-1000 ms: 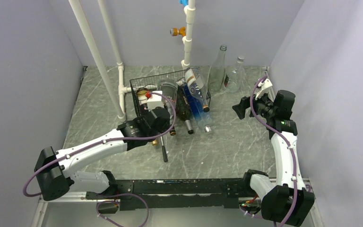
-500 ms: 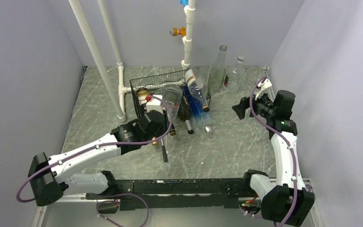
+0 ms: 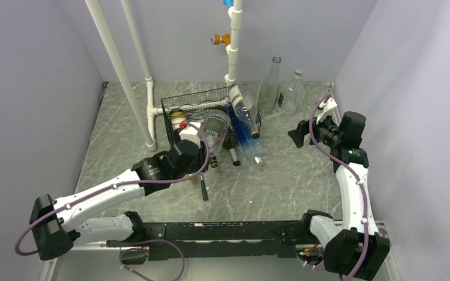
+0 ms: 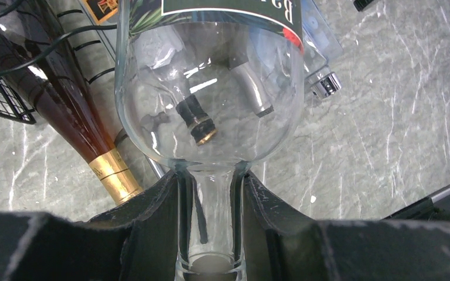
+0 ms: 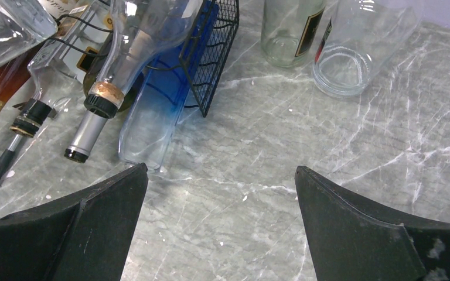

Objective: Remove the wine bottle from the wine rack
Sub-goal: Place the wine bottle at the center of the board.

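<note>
At the front of the wine rack point(image 3: 173, 106), the left gripper point(image 4: 211, 182) is closed tight on the slim neck of the wine bottle point(image 4: 211, 99), its matte black fingers point(image 4: 152, 234) pressed against the glass on both sides. The bottle is clear, smooth glass, narrow at the neck and swelling into a round shoulder that bends the view of everything behind it. A dark label with a pale border and a red edge wraps the body. From above, the wine bottle point(image 3: 215, 125) is tilted across the rack's front, held up over the other bottles, its neck reaching out toward the left gripper point(image 3: 196, 153).

The rack is a box of thin black wire mesh. An amber bottle point(image 4: 73, 123) with a gold foil collar lies just beside the held one, and a blue bottle point(image 5: 164, 96) juts out past the mesh onto the table point(image 3: 281, 175), a grey stone-patterned surface with pale veins.

Well off to the right, the right gripper point(image 5: 220, 175) hangs over the table with its jaws spread wide and nothing between them. Two clear bottles point(image 3: 269, 88) stand upright near the back wall.
</note>
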